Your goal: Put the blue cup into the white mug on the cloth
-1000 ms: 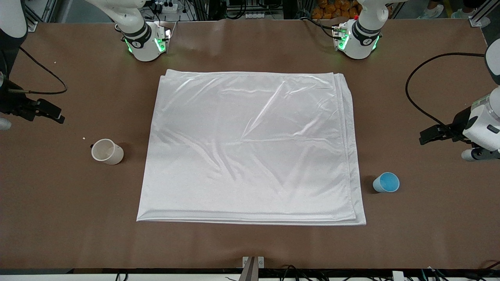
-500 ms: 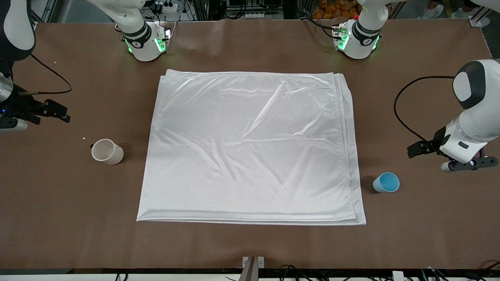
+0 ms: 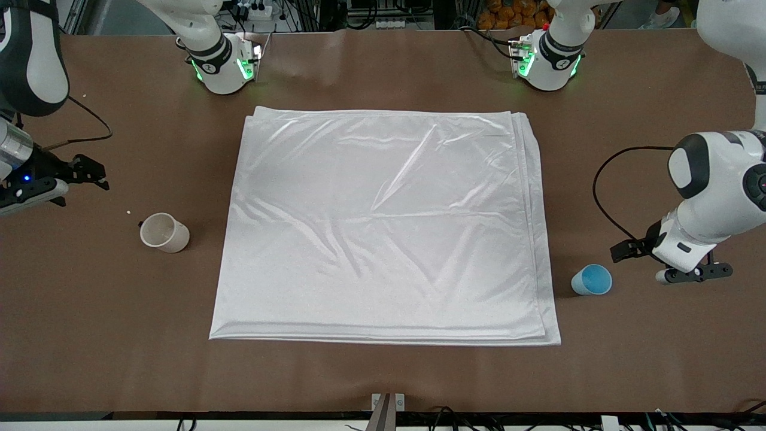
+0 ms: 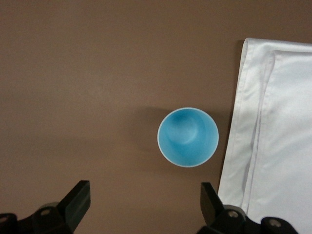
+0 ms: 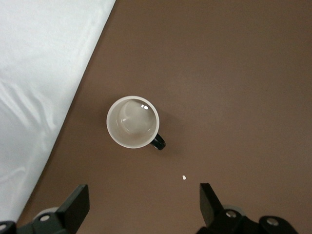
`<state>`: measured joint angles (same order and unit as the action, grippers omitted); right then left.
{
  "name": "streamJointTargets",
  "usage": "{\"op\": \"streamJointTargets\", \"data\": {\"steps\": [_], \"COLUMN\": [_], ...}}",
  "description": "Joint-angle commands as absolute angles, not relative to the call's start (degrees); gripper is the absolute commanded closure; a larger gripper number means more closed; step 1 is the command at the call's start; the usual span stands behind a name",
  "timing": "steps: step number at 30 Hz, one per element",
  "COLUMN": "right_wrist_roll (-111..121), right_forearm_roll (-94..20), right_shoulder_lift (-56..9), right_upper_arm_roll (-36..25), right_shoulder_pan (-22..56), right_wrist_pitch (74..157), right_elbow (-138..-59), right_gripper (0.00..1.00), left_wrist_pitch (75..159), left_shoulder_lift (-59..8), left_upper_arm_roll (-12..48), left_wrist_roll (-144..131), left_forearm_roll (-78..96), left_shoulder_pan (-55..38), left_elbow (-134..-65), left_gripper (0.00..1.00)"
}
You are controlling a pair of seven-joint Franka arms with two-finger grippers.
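Observation:
The blue cup (image 3: 591,279) (image 4: 188,137) stands upright on the bare table, just off the cloth's (image 3: 383,227) edge at the left arm's end. My left gripper (image 3: 694,273) (image 4: 144,204) hovers open over the table beside the cup, nothing between its fingers. The white mug (image 3: 164,232) (image 5: 133,121), with its black handle, stands upright on bare table off the cloth's (image 5: 44,73) edge at the right arm's end. My right gripper (image 3: 27,194) (image 5: 144,204) hangs open over the table close to the mug, holding nothing. The folded cloth (image 4: 278,136) lies flat mid-table with nothing on it.
Both arm bases (image 3: 221,66) (image 3: 547,63) stand along the table edge farthest from the front camera. A black cable (image 3: 604,191) loops over the table by the left arm. A tiny white crumb (image 3: 128,212) (image 5: 184,178) lies near the mug.
The left arm has swung in and come down close to the blue cup. The right arm has shifted slightly toward the mug. Cups and cloth have not moved.

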<state>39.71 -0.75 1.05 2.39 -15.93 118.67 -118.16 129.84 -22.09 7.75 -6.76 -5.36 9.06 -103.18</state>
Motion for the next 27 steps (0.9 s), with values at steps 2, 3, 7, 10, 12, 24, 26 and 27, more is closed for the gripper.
{"op": "streamJointTargets", "data": {"steps": [2, 3, 7, 10, 12, 24, 26, 27], "right_wrist_roll": [48.8, 49.8, 54.0, 56.9, 58.4, 66.0, 66.5, 67.1], "right_forearm_roll": [-0.2, -0.1, 0.3, 0.8, 0.9, 5.3, 5.3, 5.4], "right_shoulder_lift": [-1.6, -2.0, -3.9, -5.7, -6.8, -11.7, -12.7, -13.0], "right_upper_arm_roll": [3.0, 3.0, 3.0, 3.1, 3.0, 3.2, 3.2, 3.2], "right_shoulder_pan": [-18.0, -18.0, -17.5, -17.5, -17.4, -15.9, -16.0, -16.0], "right_wrist_pitch": [120.6, 120.6, 121.1, 121.9, 123.3, 131.7, 132.4, 132.9], "right_elbow": [-119.3, -119.3, -119.2, -119.2, -119.2, -119.2, -119.2, -119.3], "right_gripper": [0.00, 0.00, 0.00, 0.00, 0.00, 0.00, 0.00, 0.00], "left_wrist_pitch": [131.6, 131.6, 131.6, 131.6, 131.6, 131.5, 131.5, 131.5], "left_shoulder_lift": [-26.6, -27.4, -29.6, -30.1, -30.6, -33.0, -33.5, -34.1], "left_upper_arm_roll": [8.0, 8.0, 8.0, 8.0, 8.0, 8.0, 8.0, 8.0], "left_wrist_roll": [-6.2, -6.1, -5.9, -6.1, -6.1, -6.0, -6.1, -6.1], "left_forearm_roll": [-6.9, -6.9, -7.0, -7.0, -7.0, -6.9, -7.0, -7.0], "left_shoulder_pan": [9.3, 9.3, 9.2, 9.1, 9.1, 9.1, 9.1, 8.9], "left_elbow": [-100.2, -99.5, -97.7, -97.6, -97.4, -95.7, -95.7, -95.5], "left_gripper": [0.00, 0.00, 0.00, 0.00, 0.00, 0.00, 0.00, 0.00]}}
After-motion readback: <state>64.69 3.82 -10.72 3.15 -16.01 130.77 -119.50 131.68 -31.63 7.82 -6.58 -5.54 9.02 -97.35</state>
